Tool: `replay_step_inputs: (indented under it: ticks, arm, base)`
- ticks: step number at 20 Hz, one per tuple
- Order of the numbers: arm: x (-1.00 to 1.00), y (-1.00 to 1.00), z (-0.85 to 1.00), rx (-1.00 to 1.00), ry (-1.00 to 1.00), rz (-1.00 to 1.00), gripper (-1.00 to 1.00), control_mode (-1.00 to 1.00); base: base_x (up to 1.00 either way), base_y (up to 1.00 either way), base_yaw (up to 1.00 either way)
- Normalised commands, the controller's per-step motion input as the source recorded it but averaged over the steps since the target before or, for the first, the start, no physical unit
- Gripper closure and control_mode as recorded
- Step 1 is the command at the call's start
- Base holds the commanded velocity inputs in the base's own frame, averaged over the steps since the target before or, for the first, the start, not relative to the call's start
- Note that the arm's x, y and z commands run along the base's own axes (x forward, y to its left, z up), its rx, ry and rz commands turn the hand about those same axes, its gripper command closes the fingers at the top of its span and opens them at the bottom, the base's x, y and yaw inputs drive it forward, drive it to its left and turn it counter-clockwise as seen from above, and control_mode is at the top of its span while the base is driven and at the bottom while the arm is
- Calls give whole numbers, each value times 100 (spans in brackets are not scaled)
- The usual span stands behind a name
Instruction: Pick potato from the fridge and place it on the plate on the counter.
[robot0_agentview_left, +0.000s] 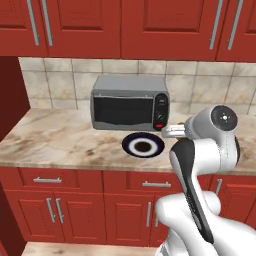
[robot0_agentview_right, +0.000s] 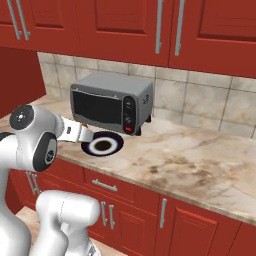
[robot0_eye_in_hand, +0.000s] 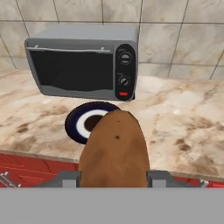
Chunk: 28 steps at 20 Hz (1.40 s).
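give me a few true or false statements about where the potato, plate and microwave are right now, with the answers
1. The potato is held in the hand. True.
2. The potato already lies on the plate. False: it is still in the hand, on the near side of the plate and not resting on it.
3. The plate sits on the counter in front of the microwave. True.
4. The microwave door stands open. False: it is closed.
5. The plate has a dark rim and a paler ring inside it. True.
6. The plate is stacked on top of the microwave. False: it lies flat on the counter below the microwave's front.
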Motion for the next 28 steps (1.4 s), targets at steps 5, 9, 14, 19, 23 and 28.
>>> replay_step_inputs:
  ticks: [5, 9, 14, 19, 23, 28]
  arm:
    - [0, 0, 0, 0, 0, 0, 100, 100]
    - [0, 0, 0, 0, 0, 0, 100, 100]
    - [0, 0, 0, 0, 0, 0, 100, 100]
    - [0, 0, 0, 0, 0, 0, 100, 100]
    - [0, 0, 0, 0, 0, 0, 100, 100]
    - [0, 0, 0, 0, 0, 0, 100, 100]
  base:
    - [38, 27, -10]
    - [46, 9, -5]
    - [35, 9, -6]
    - [14, 24, -10]
    - [18, 27, -10]
    - [25, 31, -9]
